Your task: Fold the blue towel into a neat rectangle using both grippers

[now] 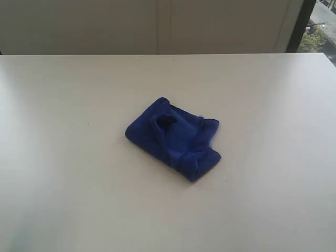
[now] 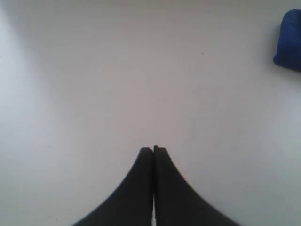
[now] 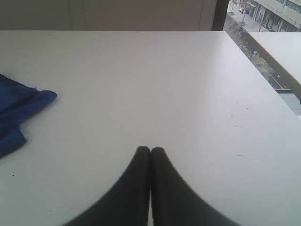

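The blue towel (image 1: 173, 137) lies bunched and loosely folded near the middle of the white table (image 1: 63, 157), with a rolled pocket on its upper side. Neither arm shows in the exterior view. In the left wrist view my left gripper (image 2: 153, 149) is shut with nothing between its black fingers, and a corner of the towel (image 2: 289, 40) shows far off at the frame's edge. My right gripper (image 3: 150, 149) is shut and empty too, hovering over bare table, with part of the towel (image 3: 19, 110) off to one side.
The table's far edge (image 1: 168, 54) meets a pale wall. A window (image 1: 317, 26) at the back right looks onto a street. In the right wrist view the table's side edge (image 3: 263, 80) drops off toward that window.
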You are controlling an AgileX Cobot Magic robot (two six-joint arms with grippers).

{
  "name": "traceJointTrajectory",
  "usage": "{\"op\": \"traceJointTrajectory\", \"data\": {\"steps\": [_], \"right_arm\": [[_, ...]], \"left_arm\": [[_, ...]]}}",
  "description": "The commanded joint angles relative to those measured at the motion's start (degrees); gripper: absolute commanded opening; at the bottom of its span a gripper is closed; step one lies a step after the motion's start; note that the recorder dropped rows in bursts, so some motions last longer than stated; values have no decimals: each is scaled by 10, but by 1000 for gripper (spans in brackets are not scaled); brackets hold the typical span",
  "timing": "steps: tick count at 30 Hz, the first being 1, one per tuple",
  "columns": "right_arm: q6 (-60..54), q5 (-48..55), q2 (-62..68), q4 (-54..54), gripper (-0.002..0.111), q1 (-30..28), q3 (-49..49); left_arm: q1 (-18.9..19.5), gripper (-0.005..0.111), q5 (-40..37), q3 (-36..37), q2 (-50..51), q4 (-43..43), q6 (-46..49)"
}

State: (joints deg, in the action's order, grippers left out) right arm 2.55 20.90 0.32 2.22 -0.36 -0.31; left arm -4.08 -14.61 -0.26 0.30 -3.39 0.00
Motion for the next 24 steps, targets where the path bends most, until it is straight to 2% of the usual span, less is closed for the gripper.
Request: {"op": "traceJointTrajectory", "data": {"steps": [1, 11, 20, 24], "right_arm": [[1, -8, -3, 1, 0, -4, 3], [2, -19, -3, 1, 0, -4, 3], [2, -246, -3, 1, 0, -4, 3], [2, -304, -3, 1, 0, -4, 3]], "left_arm": [[1, 0, 0, 3, -3, -4, 0], [1, 0, 0, 3, -3, -4, 0], [1, 0, 0, 3, -3, -4, 0], [1, 0, 0, 3, -3, -4, 0]]}}
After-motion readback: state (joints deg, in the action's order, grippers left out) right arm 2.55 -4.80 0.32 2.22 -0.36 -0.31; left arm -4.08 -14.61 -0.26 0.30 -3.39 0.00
